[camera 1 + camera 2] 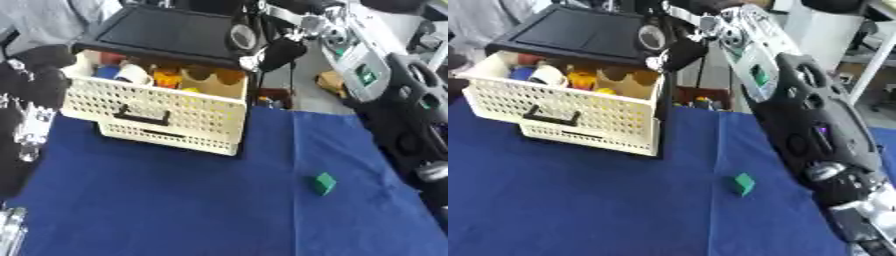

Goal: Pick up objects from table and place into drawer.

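A small green block lies alone on the blue cloth, right of centre. The cream perforated drawer unit stands at the back left with its top drawer pulled open. Inside it are several things, among them a white round piece, a blue one and an orange one. My right arm runs up the right side. Its dark hand hangs above the open drawer's right rear corner, far from the green block. A sliver of my left hand shows at the upper left edge.
The unit has a flat black top and a shut lower drawer. Blue cloth covers the table. Small coloured clutter sits beyond the table's far edge. My left arm stands at the left edge beside the unit.
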Robot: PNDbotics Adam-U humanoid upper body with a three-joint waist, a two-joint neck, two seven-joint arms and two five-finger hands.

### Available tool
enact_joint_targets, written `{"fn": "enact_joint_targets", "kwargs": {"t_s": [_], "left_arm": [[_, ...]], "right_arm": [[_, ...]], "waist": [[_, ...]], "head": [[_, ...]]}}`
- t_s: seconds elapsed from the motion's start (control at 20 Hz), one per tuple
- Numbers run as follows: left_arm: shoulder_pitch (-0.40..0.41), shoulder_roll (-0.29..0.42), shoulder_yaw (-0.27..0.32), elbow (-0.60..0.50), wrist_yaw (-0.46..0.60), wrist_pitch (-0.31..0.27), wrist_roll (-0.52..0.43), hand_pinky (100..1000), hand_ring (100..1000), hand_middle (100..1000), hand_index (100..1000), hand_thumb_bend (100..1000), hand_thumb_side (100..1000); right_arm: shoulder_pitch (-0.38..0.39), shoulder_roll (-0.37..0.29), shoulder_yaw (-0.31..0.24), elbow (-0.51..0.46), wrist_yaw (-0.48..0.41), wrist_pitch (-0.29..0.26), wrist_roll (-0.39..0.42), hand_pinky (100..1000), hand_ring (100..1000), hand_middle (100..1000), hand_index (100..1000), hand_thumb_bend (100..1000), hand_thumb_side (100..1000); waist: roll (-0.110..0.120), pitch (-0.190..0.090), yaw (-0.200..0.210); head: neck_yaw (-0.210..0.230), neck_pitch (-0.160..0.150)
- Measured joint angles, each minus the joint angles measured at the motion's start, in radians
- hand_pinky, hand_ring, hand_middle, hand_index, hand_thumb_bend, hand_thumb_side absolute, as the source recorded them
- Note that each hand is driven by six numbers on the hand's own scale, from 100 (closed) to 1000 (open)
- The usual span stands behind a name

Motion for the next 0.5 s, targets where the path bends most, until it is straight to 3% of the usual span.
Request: {"fn": "enact_joint_targets", "kwargs": {"t_s": [0.5], "left_arm": [[-0.009, -0.003, 0.000, 0.000, 0.003, -0.002, -0.003, 768, 832, 693, 806, 465, 860]], "right_arm": [[-0.008, 0.020, -0.010, 0.037, 0.022, -0.003, -0.005, 256, 424, 409, 706, 100, 441]], "waist": [[-0.004, 0.015, 0.012]], "head": [[-0.011, -0.011]]}}
